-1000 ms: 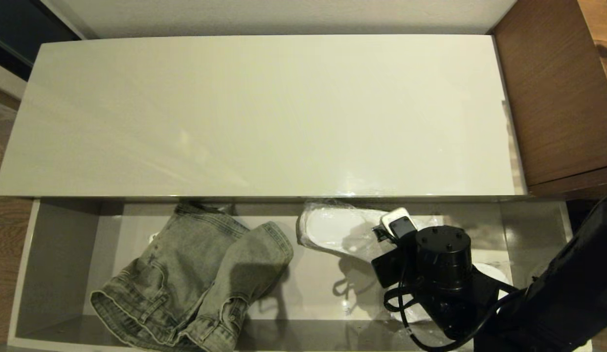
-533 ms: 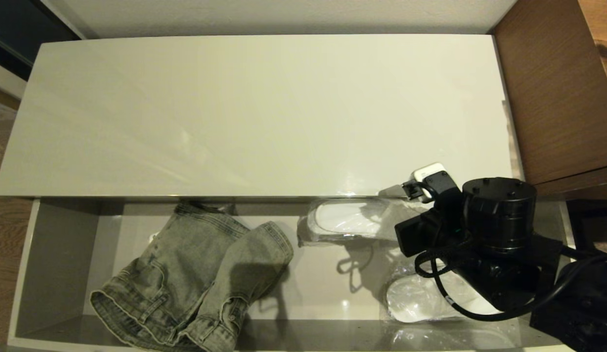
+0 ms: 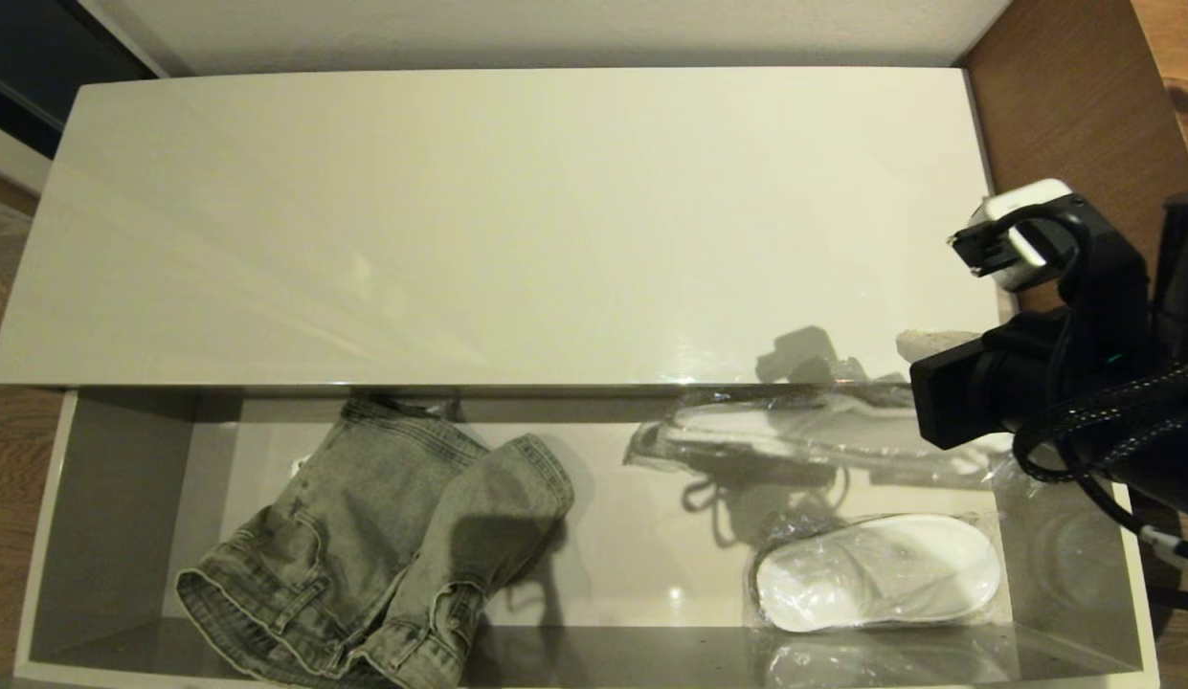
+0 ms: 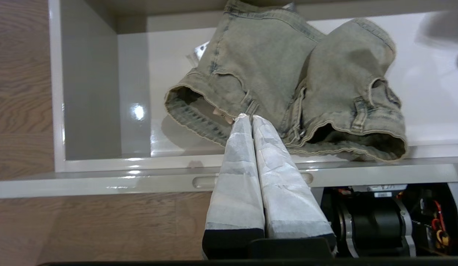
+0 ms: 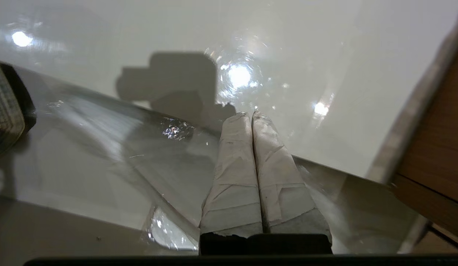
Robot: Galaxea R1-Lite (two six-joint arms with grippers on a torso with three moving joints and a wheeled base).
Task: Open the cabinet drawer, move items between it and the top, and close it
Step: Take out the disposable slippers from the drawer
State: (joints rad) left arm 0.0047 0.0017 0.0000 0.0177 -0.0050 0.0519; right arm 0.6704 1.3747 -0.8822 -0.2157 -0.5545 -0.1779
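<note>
Head view looks down on the long glossy cream-white cabinet top (image 3: 517,220), and the wide pale-grey cabinet drawer (image 3: 115,498) stands pulled open below it. Inside, on the robot's left half, lies the folded faded grey-green denim garment (image 3: 383,545), bunched with its waistband toward the drawer's front wall. On the right half, a flat white disposable slipper in clear plastic (image 3: 876,571) rests on the drawer floor near the front. A second plastic-wrapped slipper (image 3: 823,431) hangs above the drawer just beside the top's front edge, stretched out long and blurred, one end running up to the right gripper (image 3: 924,343). That black right arm (image 3: 1072,373) reaches in from the right edge, over the right end of the top. Right wrist view shows the two taped white fingers (image 5: 232,173) pressed tight together, with crinkled clear plastic spreading out from them on both sides, so the jaws look pinched on the wrapping; the glossy top and the brown wooden desk (image 5: 435,147) sit beyond. Left wrist view has the left gripper (image 4: 249,118) with its taped fingers together on nothing, hovering outside the drawer's front wall and pointing at the denim garment (image 4: 288,81), not touching it. Wood-grain floor (image 4: 26,92) shows beside the drawer.
</note>
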